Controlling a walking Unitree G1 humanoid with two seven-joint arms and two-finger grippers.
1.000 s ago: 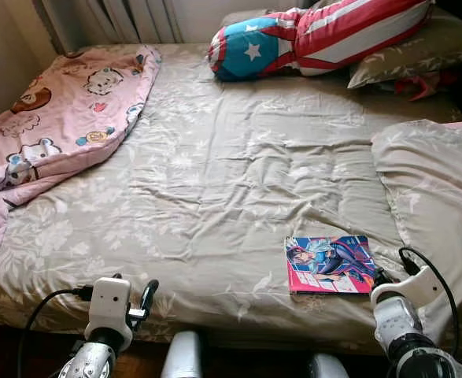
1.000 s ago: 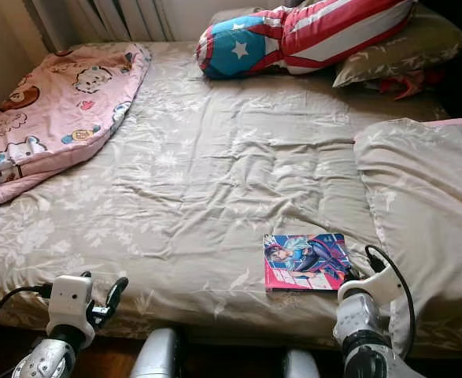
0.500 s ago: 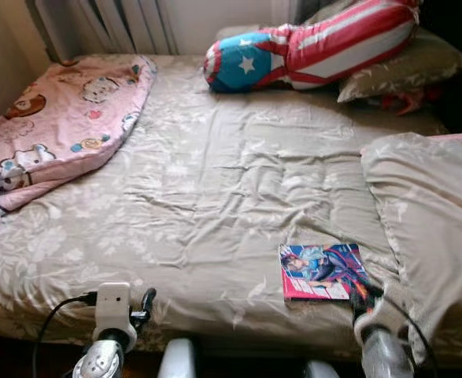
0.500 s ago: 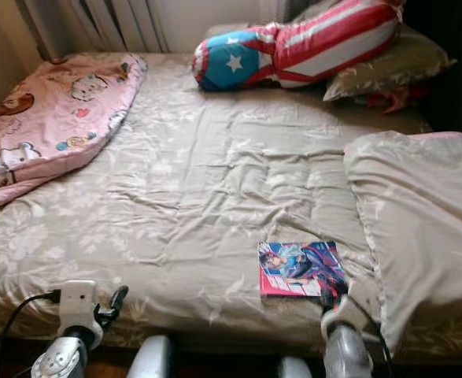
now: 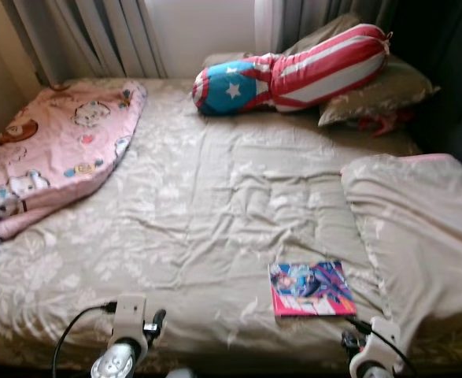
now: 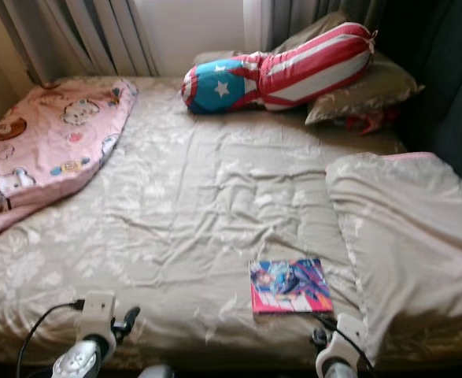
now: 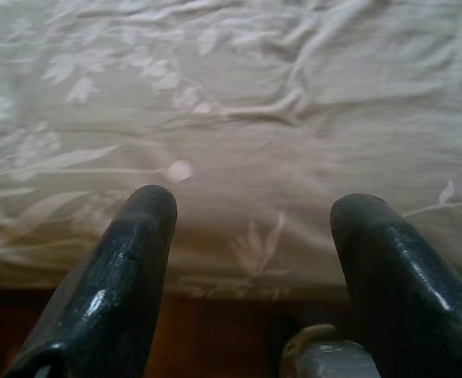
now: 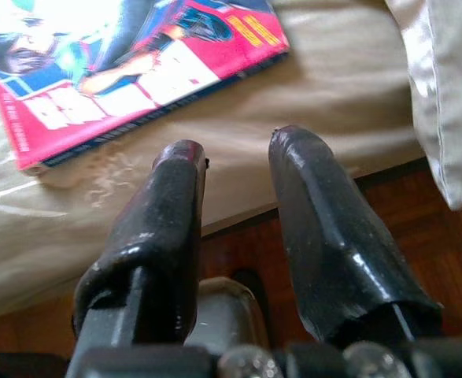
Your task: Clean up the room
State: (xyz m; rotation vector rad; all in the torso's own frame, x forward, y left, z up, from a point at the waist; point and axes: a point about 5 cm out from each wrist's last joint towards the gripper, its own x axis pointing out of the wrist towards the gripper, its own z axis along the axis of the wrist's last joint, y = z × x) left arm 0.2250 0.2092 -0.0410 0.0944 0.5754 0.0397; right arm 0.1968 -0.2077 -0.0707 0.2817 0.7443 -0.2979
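Black fingers of the right tool are spread a little, with nothing between them, low by the bed edge. The left tool is spread wide and holds nothing too. Just past the right tool lies a comic book, flat near the bed's edge. It looks thin, light and bendy, so pinch its near edge. Farther back are a pink blanket and a striped star pillow.

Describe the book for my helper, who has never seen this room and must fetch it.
On the beige floral bedspread, look near the side edge, beside the folded-back duvet. The book lies flat there, the only small item, its cover bright pink and blue.
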